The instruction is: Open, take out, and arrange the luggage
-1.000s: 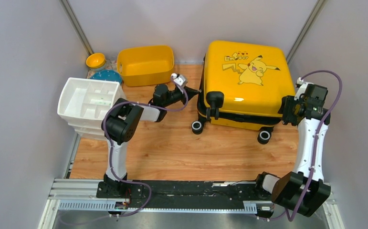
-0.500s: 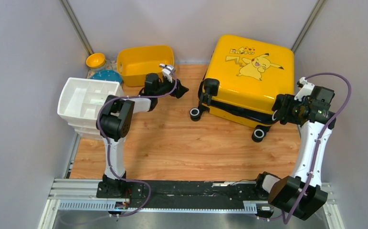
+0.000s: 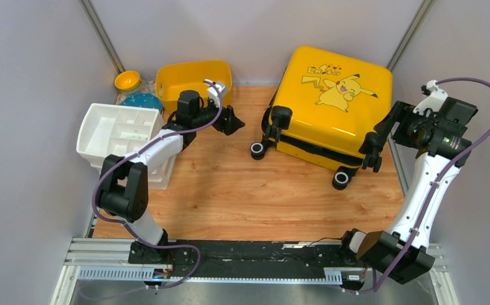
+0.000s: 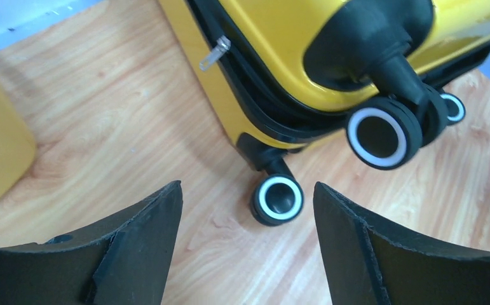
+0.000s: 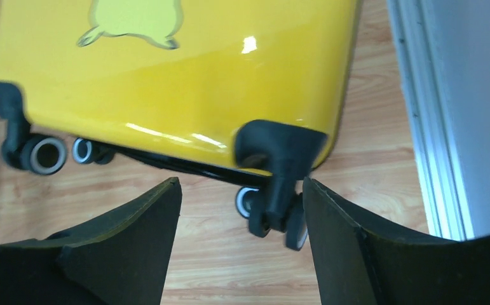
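Note:
The luggage [image 3: 328,98] is a yellow hard-shell suitcase with a Pikachu print. It lies closed and skewed at the back right of the wooden floor, wheels toward me. My left gripper [image 3: 229,120] hovers open to its left, apart from it. In the left wrist view the left gripper [image 4: 247,190] frames a black caster [image 4: 279,200], and a silver zipper pull [image 4: 213,54] hangs on the black trim. My right gripper [image 3: 387,131] stands open at the suitcase's front right corner. In the right wrist view the right gripper [image 5: 242,184] holds nothing; a twin caster [image 5: 274,213] sits just beyond its fingertips.
A plain yellow tub [image 3: 194,86] stands at the back, just behind the left gripper. A white compartmented organiser [image 3: 120,136] sits at the left, with a yellow bowl [image 3: 128,81] and a blue dish [image 3: 143,100] behind it. An aluminium rail [image 5: 429,127] and wall run close on the right.
The left gripper opened and drew back leftward from the suitcase. The right gripper opened wider and rose. The suitcase turned and slid toward the back.

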